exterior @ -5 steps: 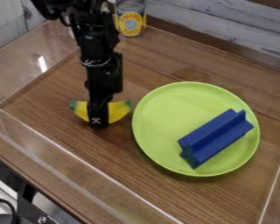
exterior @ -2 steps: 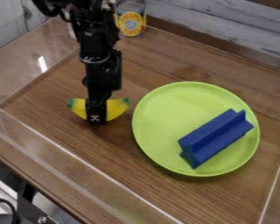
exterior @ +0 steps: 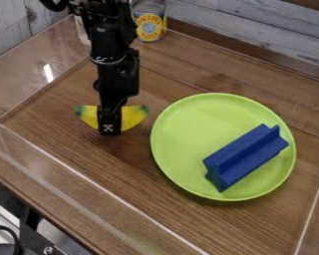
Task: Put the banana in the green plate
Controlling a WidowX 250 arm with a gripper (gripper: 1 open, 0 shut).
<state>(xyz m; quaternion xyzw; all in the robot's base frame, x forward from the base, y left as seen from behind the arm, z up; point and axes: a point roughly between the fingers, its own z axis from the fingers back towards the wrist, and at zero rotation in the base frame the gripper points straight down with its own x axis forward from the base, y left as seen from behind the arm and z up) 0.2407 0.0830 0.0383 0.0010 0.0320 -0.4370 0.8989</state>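
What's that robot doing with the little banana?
The robot's gripper is pointing straight down and pinching the banana, which is slightly above the wooden table just left of the green plate. A blue block already sits on the plate. The banana isn't on the plate yet.

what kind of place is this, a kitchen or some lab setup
Probably a lab test bench, not a kitchen: a robot arm's gripper works on a wooden table walled by clear panels, handling a toy banana.
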